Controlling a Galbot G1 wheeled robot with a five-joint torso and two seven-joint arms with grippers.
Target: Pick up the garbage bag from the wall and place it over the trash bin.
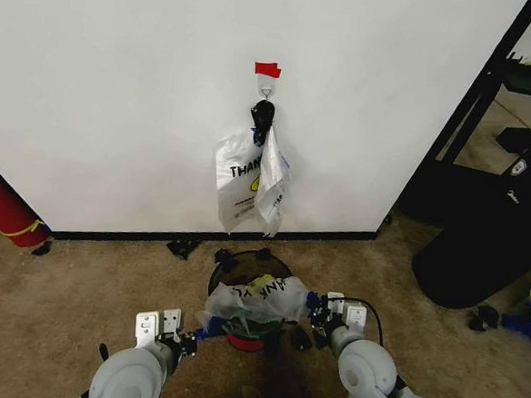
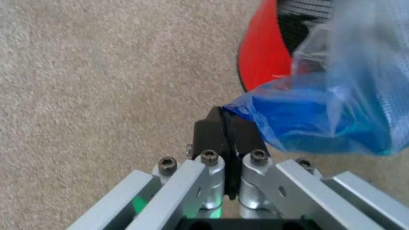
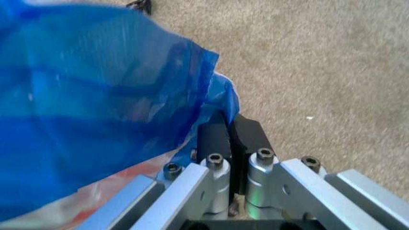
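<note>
You had left claw and right claw clamped on garbage bag edges, spread over trash bin; open carpet beside.

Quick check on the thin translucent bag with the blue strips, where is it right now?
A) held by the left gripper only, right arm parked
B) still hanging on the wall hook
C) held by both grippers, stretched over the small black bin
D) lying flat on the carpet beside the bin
C: the left gripper and right gripper are each shut on a blue edge of the thin translucent garbage bag, spread over the small round black trash bin with a red base.
</note>
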